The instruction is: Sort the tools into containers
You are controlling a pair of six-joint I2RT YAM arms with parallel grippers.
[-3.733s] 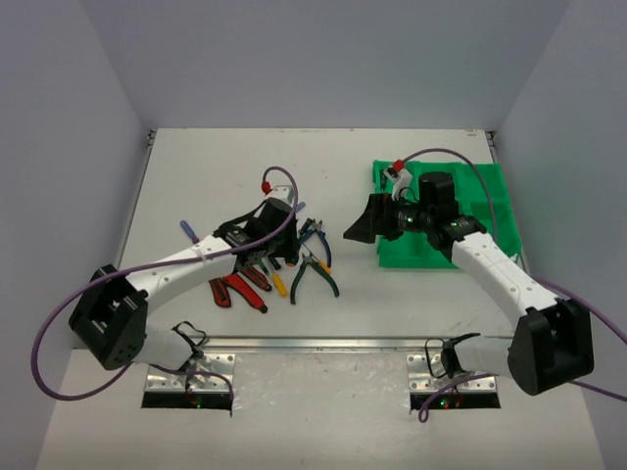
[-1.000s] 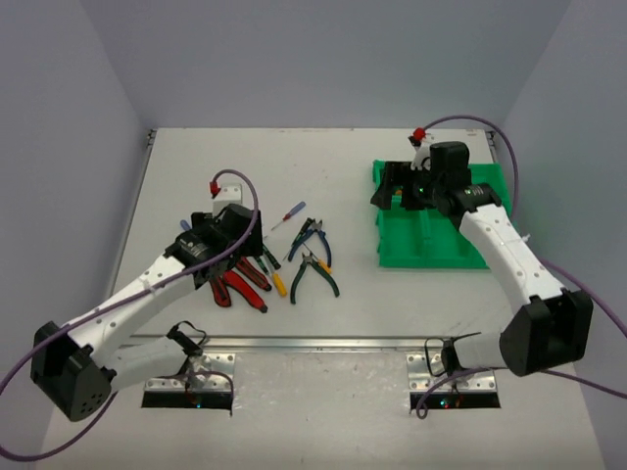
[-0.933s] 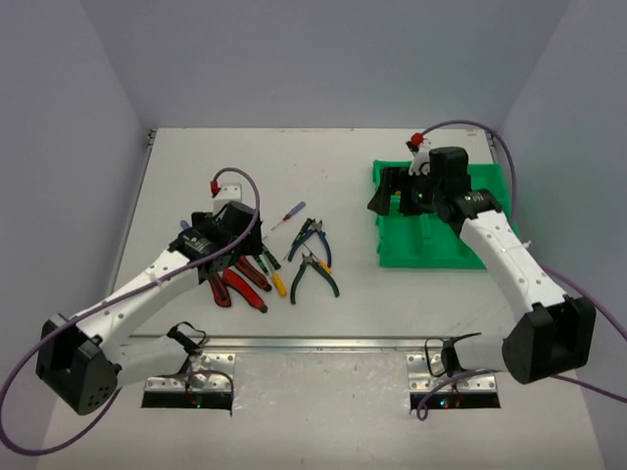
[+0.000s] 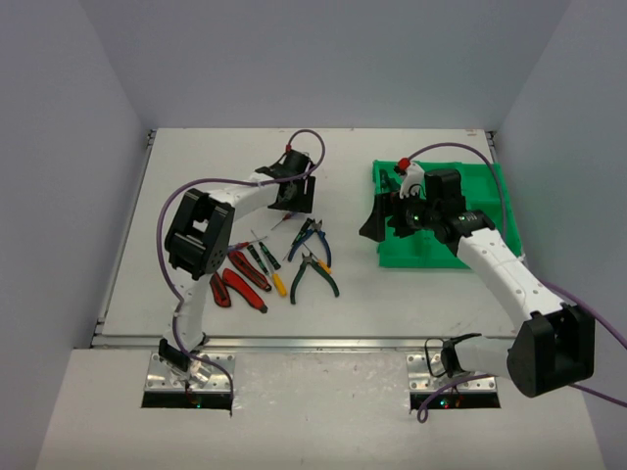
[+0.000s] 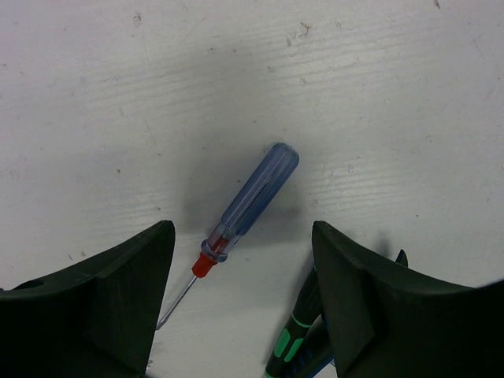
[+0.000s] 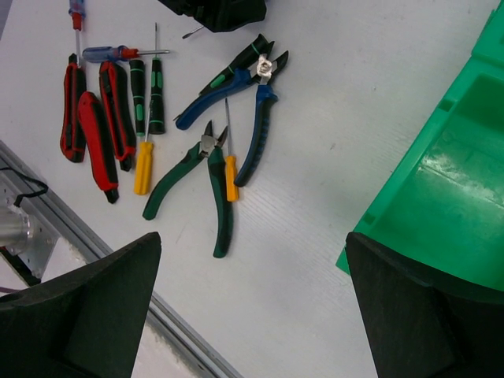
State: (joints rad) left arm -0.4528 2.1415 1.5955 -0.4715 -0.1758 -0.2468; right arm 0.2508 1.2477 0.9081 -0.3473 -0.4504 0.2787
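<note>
L claw (image 5: 242, 236) hung wide open & empty over blue-handled screwdriver (image 5: 250, 197) lying flat on counter (image 5: 354, 94), R claw (image 6: 252, 244) spread wide, nothing held, beside green tray (image 6: 441, 181) edge.

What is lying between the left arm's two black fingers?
A blue screwdriver with a red collar lies flat on the white table between the open left fingers, touching neither. The left wrist view shows it.
</note>
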